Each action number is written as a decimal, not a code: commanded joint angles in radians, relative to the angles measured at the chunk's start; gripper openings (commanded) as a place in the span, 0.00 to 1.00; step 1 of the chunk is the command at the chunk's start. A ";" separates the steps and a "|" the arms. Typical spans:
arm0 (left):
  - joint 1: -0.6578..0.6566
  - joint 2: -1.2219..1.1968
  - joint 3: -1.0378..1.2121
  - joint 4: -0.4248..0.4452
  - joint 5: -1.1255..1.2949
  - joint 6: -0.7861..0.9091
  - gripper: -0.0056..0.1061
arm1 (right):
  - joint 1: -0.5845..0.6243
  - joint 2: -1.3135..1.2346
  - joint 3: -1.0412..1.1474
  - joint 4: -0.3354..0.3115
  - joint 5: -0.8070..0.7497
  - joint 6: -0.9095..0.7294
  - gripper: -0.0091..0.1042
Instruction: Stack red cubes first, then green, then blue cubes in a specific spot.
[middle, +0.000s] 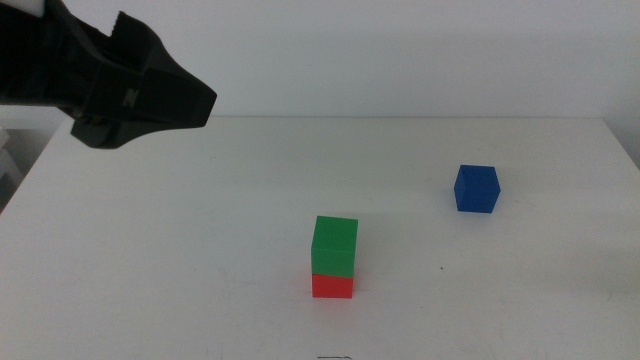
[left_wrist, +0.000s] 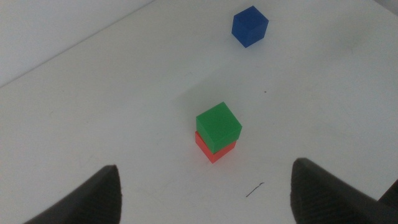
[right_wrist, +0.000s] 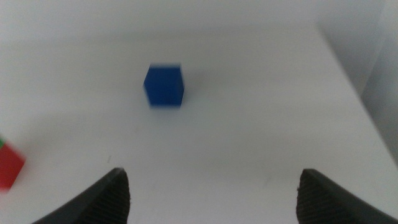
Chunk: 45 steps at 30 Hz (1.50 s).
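Green cube sits on red cube, faces nearly flush, green turned slightly off the red's edges in the left wrist view. Stack stands on the white table, near the middle of its front edge. Blue cube rests alone on the table, well apart from the stack, toward the right edge and farther back.

All three cubes matte, plain-faced, same size. Red shows only as a low band under green in the middle view.

Left gripper hangs above the table's back-left corner, touching nothing; its wrist view shows the jaws spread wide with nothing between them, stack visible in the gap. Right gripper is out of the middle view; its wrist view shows jaws wide apart, empty, blue cube ahead of them.

Right wrist view is blurred; the stack is cut off at its frame edge, with only a sliver of green showing.
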 joint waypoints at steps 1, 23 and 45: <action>-0.002 -0.018 -0.026 -0.019 -0.054 -0.005 0.88 | 0.004 0.119 -0.153 0.046 0.086 -0.065 0.91; -0.002 -0.017 -0.026 -0.018 -0.055 -0.005 0.88 | 0.004 0.463 -0.526 0.241 0.292 -0.090 0.91; -0.002 -0.013 -0.026 -0.015 -0.055 -0.005 0.88 | 0.059 1.042 -0.999 0.227 0.598 0.069 0.73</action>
